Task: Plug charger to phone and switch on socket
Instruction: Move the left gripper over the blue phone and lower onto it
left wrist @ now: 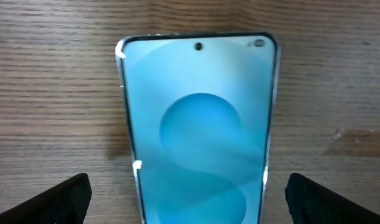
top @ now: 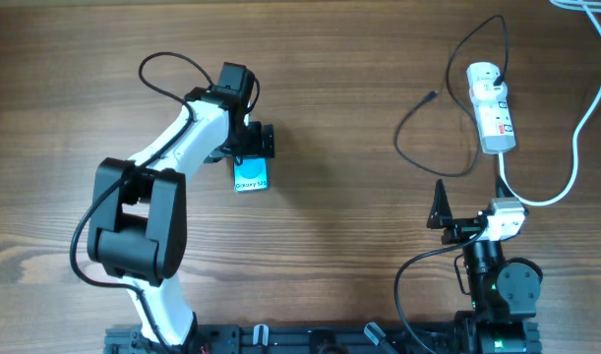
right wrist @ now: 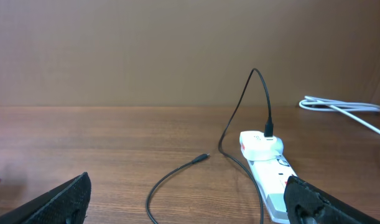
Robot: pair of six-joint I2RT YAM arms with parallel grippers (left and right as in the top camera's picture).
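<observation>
The phone (top: 251,178) lies flat on the wooden table, light blue screen up. My left gripper (top: 253,152) hangs over its far end, open, and in the left wrist view (left wrist: 193,208) its fingers stand wide on either side of the phone (left wrist: 199,124) without touching it. The white socket (top: 491,120) lies at the far right. The charger's black cable (top: 410,147) runs from a plug in the socket and loops to a loose tip (top: 435,95). My right gripper (top: 440,202) is open and empty. The right wrist view (right wrist: 190,205) shows the tip (right wrist: 204,157) and the socket (right wrist: 270,177) ahead.
A thick white cord (top: 575,138) curves from the socket past the right arm to the table's far right edge, and also shows in the right wrist view (right wrist: 345,107). The arm bases stand at the front edge.
</observation>
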